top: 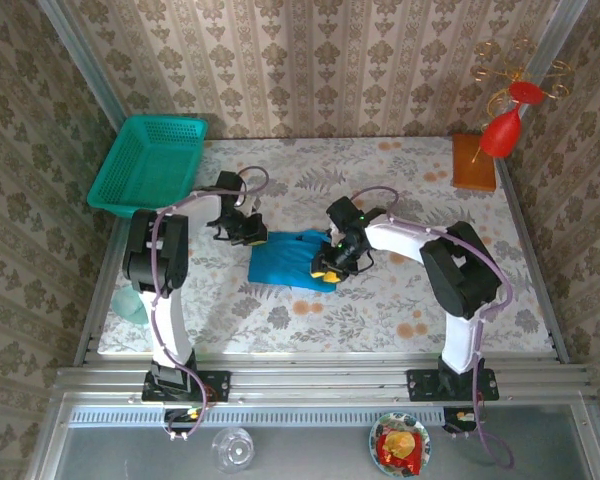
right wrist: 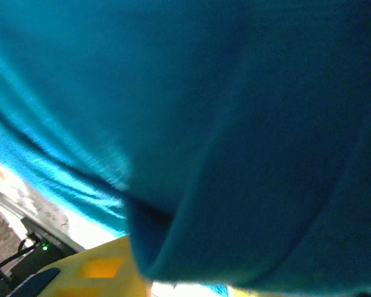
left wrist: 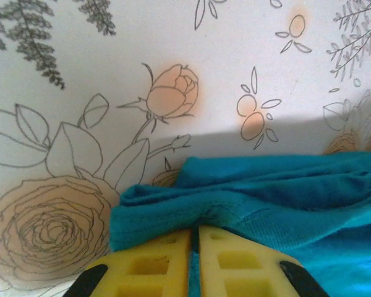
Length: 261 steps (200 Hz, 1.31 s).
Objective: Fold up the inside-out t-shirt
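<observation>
Status check: fold in progress. The t-shirt (top: 288, 258) lies in the middle of the counter (top: 410, 300), between the two arms and well apart from the teal basket (top: 150, 160) at the far left corner. It is not spread flat. From above it reads as a compact, roughly rectangular bundle, and the left wrist view shows several layers stacked with rumpled, uneven edges. Judgement: at least one fold is in, but the packet is not tidy.

Left pincer (top: 245, 232) sits at the bundle's far left corner. Its yellow fingers (left wrist: 154, 263) are pressed nearly together with a narrow gap between them and blue cloth showing beneath — not closed on the shirt's edge.

Right pincer (top: 330, 268) is at the bundle's near right edge. In its wrist view, blue cloth drapes close across the lens and over one yellow finger — whether the jaws are closed on it I cannot tell.

Left to do, as I judge it: grip the edge and bring it over, lay the layers square, smooth them, release.
</observation>
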Available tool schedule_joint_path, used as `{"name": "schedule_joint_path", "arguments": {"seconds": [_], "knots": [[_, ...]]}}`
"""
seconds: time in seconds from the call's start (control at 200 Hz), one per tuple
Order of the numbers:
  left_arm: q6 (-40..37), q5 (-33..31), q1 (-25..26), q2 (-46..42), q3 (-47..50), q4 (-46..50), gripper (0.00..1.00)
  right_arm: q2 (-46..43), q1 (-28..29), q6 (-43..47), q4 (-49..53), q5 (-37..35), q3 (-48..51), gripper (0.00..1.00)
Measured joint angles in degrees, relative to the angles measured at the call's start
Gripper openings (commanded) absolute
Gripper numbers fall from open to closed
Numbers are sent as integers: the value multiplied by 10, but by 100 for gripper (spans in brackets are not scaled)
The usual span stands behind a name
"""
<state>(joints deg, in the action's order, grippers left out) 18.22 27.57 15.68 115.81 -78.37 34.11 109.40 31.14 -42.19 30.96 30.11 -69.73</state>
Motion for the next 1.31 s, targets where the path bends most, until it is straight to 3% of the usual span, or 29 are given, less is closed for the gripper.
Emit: {"name": "schedule_joint_path", "arguments": {"seconds": [0.11, 0.26, 0.37, 0.52, 0.655, 0.875, 1.305], "knots": [[2, -6, 0, 3, -9, -7, 15, -1, -2, -1, -3, 1, 1, 40], [4, -8, 1, -18, 0, -11, 30, -21, -6, -1, -4, 2, 1, 41], [6, -1, 1, -68, 16, -7, 31, -45, -21, -2, -9, 2, 0, 41], [6, 14, 8, -157, 45, 6, 30, -49, -50, -3, -10, 2, -25, 40], [7, 20, 37, -203, 88, 7, 22, -29, -69, -2, -11, 2, -74, 40], [28, 25, 84, -202, 183, -14, 10, 33, -82, -3, -21, 11, -131, 40], [37, 12, 86, -166, 237, -64, 9, 160, -128, -28, -74, 37, -183, 38]]}}
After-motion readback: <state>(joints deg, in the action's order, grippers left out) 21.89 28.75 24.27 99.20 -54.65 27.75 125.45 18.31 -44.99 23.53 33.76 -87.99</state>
